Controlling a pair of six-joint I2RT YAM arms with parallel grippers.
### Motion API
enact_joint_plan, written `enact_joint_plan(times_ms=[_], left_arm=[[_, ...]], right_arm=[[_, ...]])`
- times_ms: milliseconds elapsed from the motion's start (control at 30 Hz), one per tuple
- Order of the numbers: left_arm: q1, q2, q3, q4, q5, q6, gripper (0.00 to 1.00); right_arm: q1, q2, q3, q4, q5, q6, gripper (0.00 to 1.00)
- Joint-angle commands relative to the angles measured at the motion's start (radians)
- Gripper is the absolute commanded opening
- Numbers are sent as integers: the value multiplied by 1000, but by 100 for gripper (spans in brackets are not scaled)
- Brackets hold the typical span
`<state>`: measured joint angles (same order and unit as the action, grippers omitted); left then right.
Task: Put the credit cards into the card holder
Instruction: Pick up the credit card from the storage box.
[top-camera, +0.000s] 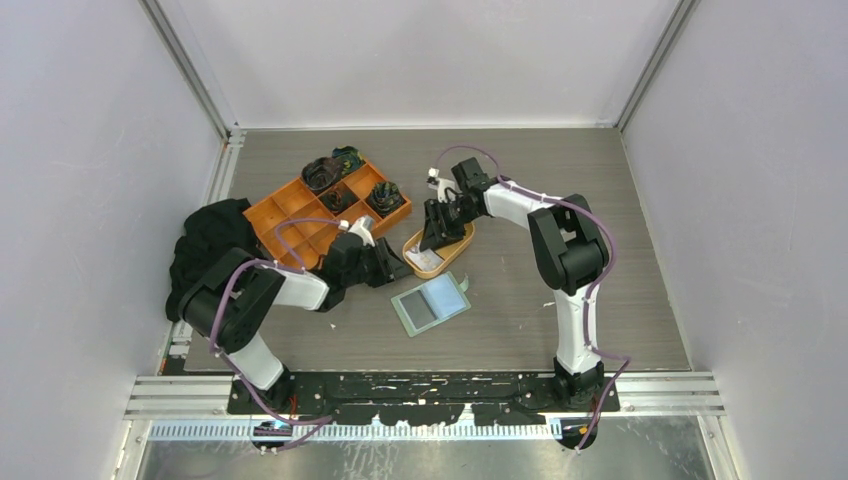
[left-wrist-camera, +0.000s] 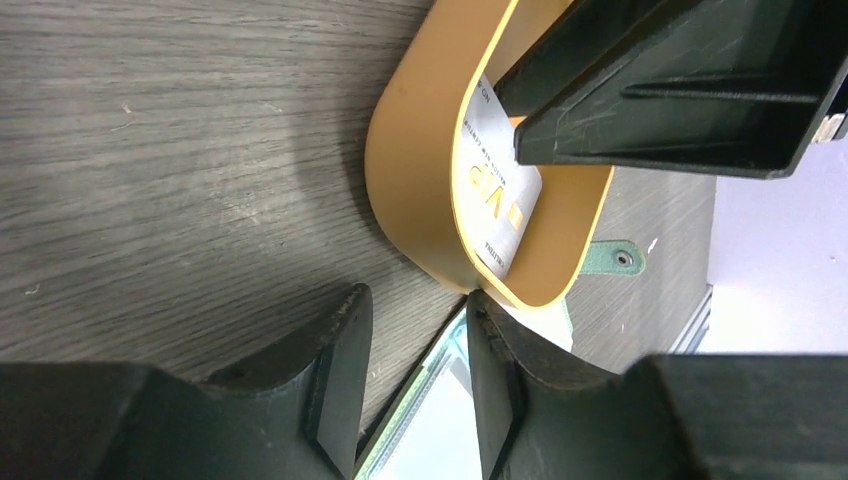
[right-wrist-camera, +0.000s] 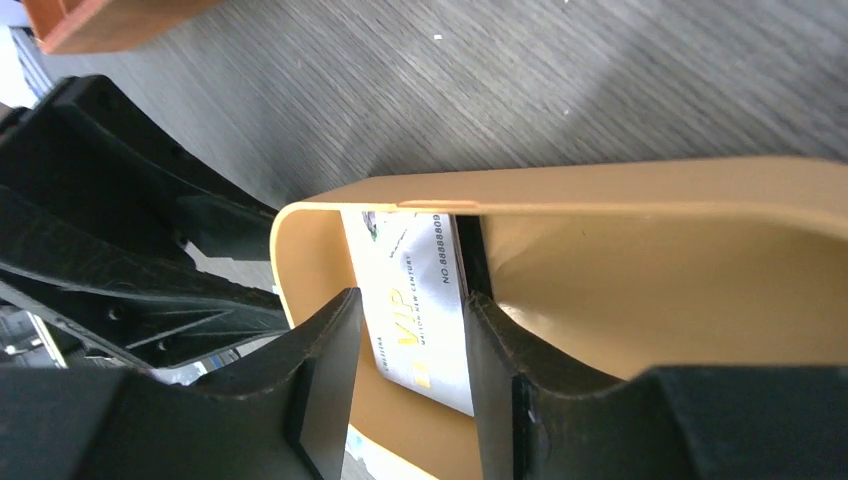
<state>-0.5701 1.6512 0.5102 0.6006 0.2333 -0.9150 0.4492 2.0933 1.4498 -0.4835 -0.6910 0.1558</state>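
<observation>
One credit card (right-wrist-camera: 438, 262), white with gold VIP lettering, leans against the end wall of the oval orange dish (right-wrist-camera: 650, 190), a pose that lifts its long edges off the dish floor for grasping. Right gripper (right-wrist-camera: 408, 298): jaws part-spread astride the card's width; contact cannot be told. Card holder (top-camera: 430, 303): lies open on the bench (top-camera: 650, 250) just beside the dish, glossy pockets upward, probably to keep the transfer short. Left gripper (left-wrist-camera: 417, 300): low at the holder's corner by the dish, jaws apart with its edge showing in the gap, likely placed to steady the dish; a pinch cannot be confirmed. Compartment tray (top-camera: 290, 215): beyond, uninvolved.
</observation>
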Motion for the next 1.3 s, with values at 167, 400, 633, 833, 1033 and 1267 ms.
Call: enact_joint_plan(times_ms=[167, 400, 633, 833, 1033, 1267], left_arm=[[15, 41, 33, 20, 26, 1, 41], [21, 34, 38, 8, 32, 5, 41], [28, 27, 37, -7, 35, 14, 41], [35, 19, 34, -13, 40, 17, 41], [40, 4, 31, -26, 40, 24, 41], [43, -1, 32, -32, 43, 26, 41]], right_arm=[[20, -38, -6, 85, -240, 140, 44], [19, -36, -4, 63, -212, 126, 37], [24, -23, 38, -41, -154, 24, 28], [48, -10, 76, -129, -123, -68, 27], [69, -6, 99, -185, -88, -135, 27], [89, -16, 107, -210, -6, -183, 28]])
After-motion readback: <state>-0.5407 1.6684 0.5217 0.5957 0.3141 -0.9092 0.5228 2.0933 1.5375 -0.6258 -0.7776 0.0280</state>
